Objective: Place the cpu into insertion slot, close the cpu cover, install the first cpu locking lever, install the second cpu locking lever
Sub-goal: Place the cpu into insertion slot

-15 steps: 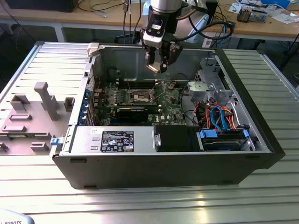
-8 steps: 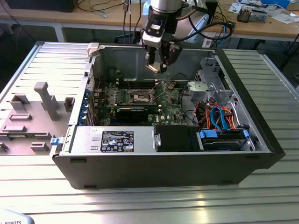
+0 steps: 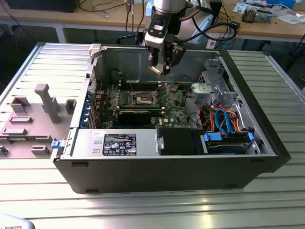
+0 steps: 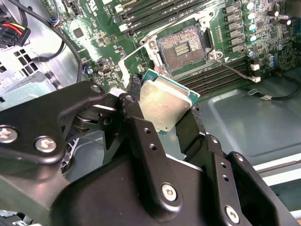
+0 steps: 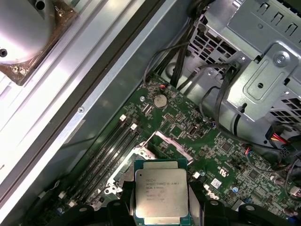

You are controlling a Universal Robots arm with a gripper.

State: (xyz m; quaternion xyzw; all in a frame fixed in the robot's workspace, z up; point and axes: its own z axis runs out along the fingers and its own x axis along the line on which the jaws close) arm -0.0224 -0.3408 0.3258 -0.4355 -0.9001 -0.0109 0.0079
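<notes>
Between the two black fingers (image 4: 188, 129) of the gripper (image 4: 164, 107), one cpu (image 4: 167, 99) sits clamped by opposite edges, up in the air over the green board (image 4: 106, 35). Past it, open air down to the one insertion slot (image 4: 181, 47), uncovered, its one cpu cover (image 5: 173, 142) tipped up at the slot's edge, memory slots (image 4: 155, 14) close along two sides. Farthest out, one open computer case (image 3: 248, 164) on a ribbed metal table (image 3: 157, 205).

The cpu (image 3: 156, 68) is held by the gripper (image 3: 160, 71) above the open computer case (image 3: 167, 176), apart from the insertion slot (image 3: 144, 98).
</notes>
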